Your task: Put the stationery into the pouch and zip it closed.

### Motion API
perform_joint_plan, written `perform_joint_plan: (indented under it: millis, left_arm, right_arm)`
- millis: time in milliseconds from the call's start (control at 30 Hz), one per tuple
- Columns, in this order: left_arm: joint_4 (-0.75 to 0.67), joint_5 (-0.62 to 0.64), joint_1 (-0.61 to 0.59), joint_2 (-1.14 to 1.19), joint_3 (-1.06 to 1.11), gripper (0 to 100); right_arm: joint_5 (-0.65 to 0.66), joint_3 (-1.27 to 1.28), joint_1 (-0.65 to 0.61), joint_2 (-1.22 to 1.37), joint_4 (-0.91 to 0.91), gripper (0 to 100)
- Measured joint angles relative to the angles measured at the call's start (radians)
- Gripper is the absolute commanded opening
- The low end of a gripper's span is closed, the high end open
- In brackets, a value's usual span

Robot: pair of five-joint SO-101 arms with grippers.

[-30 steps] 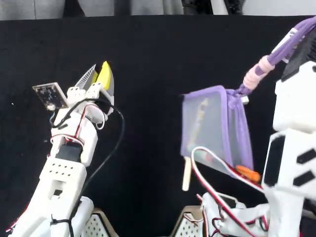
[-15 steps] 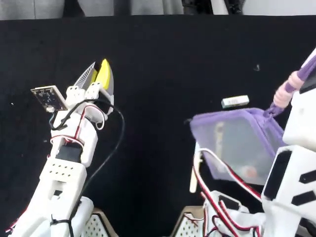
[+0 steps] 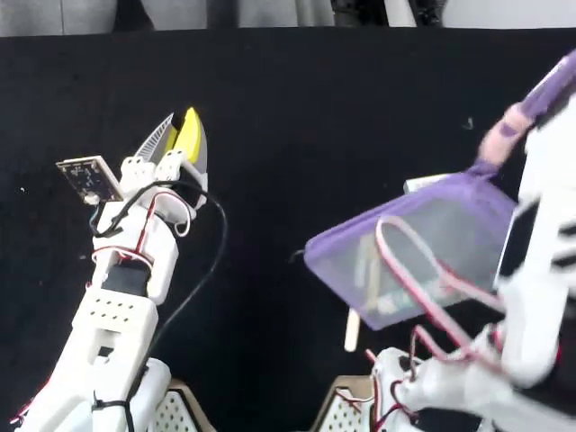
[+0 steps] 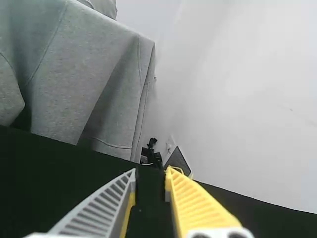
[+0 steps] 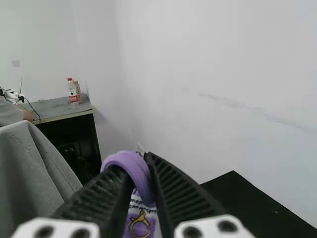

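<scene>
Left pincer (image 3: 180, 119) stands raised over the black table (image 3: 315, 99), tips pointing away from the arm bases. Its grey and yellow fingers (image 4: 190, 203) sit a narrow gap apart with nothing between them.

Well to the right of that pincer, and lower, a purple pouch (image 3: 423, 243) hangs in the air. It is tilted, with its see-through side facing outward and its lower corner pointing back toward the left pincer. A pale wooden stick (image 3: 353, 331) shows beneath the pouch's lower edge; I cannot tell whether it sits inside. The other contents are too blurred to name. Just behind the pouch's upper edge, a small white block (image 3: 427, 184) lies on the table. A red cable (image 3: 423, 288) from the right arm crosses in front of the pouch.

From the pouch's upper right corner, a purple strap (image 3: 540, 94) with a pink bead (image 3: 502, 137) climbs to the right pincer (image 5: 134, 166), which is above and to the right of the pouch. Its two black fingers are clamped on the strap's loop. A small gold clasp (image 5: 134, 223) dangles just below the grip.
</scene>
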Motion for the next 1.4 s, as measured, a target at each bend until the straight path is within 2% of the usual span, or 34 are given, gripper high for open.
perform_joint_plan:
  millis: [233, 400, 567, 1000, 1300, 1400]
  left_arm:
    - [0.000, 0.000, 0.000, 0.000, 0.000, 11]
    - [0.000, 0.000, 0.000, 0.000, 0.000, 11]
    - [0.000, 0.000, 0.000, 0.000, 0.000, 11]
    - [0.000, 0.000, 0.000, 0.000, 0.000, 11]
    - [0.000, 0.000, 0.000, 0.000, 0.005, 11]
    - [0.000, 0.000, 0.000, -0.003, 0.006, 11]
  right_arm:
    - [0.000, 0.091, -0.003, 0.043, -0.141, 1.1]
    - [0.000, 0.091, -0.091, 0.044, -0.157, 1.1]
    - [-0.018, 0.101, -0.229, 0.044, -0.152, 1.1]
    - [0.012, 0.101, -0.543, -0.005, 0.089, 1.1]
    - [0.083, 0.098, -0.552, -0.278, 0.203, 1.1]
    - [0.095, 0.098, -0.517, -0.345, 0.245, 1.1]
